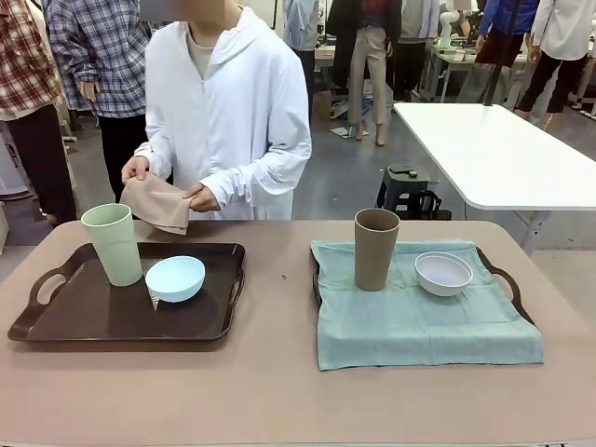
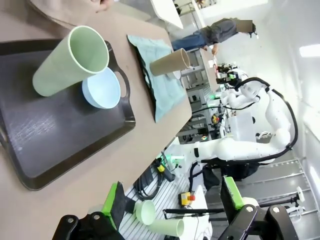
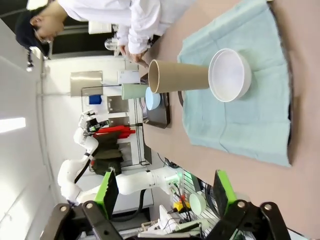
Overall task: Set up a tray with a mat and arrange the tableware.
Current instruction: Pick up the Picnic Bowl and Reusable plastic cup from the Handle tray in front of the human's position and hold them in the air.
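Observation:
On the left, a bare dark brown tray (image 1: 93, 317) carries a pale green cup (image 1: 113, 244) and a light blue bowl (image 1: 175, 277). The right tray (image 1: 507, 284) is covered by a teal mat (image 1: 419, 326) holding a brown cup (image 1: 375, 249) and a white bowl (image 1: 443, 273). At the far side the person holds a folded tan mat (image 1: 158, 203) in both hands. My left gripper (image 2: 172, 200) hangs open off the table's near edge, facing the green cup (image 2: 70, 60) and blue bowl (image 2: 102, 87). My right gripper (image 3: 166, 195) is open, short of the teal mat (image 3: 240, 120), brown cup (image 3: 180, 76) and white bowl (image 3: 229, 75).
Bare table surface (image 1: 279, 279) lies between the two trays and along the front edge. A large white table (image 1: 494, 149) and a dark stool (image 1: 405, 186) stand behind at the right. Other people stand in the background.

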Motion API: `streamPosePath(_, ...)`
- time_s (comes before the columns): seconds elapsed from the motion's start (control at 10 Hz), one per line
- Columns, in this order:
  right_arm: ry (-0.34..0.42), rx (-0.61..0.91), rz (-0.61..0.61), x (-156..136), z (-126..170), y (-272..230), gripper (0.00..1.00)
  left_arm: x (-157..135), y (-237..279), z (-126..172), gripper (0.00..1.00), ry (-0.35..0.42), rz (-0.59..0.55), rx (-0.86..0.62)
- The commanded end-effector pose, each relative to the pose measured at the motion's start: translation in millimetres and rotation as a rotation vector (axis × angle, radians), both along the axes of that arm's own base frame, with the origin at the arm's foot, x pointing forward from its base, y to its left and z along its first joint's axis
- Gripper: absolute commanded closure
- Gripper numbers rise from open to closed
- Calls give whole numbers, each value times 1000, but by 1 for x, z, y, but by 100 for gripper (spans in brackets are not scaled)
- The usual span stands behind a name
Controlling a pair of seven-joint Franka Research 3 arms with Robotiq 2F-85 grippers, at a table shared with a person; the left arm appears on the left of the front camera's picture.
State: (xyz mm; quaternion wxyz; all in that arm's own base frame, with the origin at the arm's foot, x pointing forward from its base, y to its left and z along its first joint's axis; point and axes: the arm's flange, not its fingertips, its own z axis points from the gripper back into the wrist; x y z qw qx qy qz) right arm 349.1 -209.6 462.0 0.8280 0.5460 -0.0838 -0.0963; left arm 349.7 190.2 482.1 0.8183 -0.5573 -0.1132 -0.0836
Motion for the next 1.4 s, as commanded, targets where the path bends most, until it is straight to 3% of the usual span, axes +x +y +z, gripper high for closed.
streamPosePath(0.0,-2,13,-5,-2,-2,-2,1,3,-3,2,0,-10,-1,8)
streamPosePath(1.3,-2,13,-5,-2,-2,-2,1,3,-3,2,0,-10,-1,8)
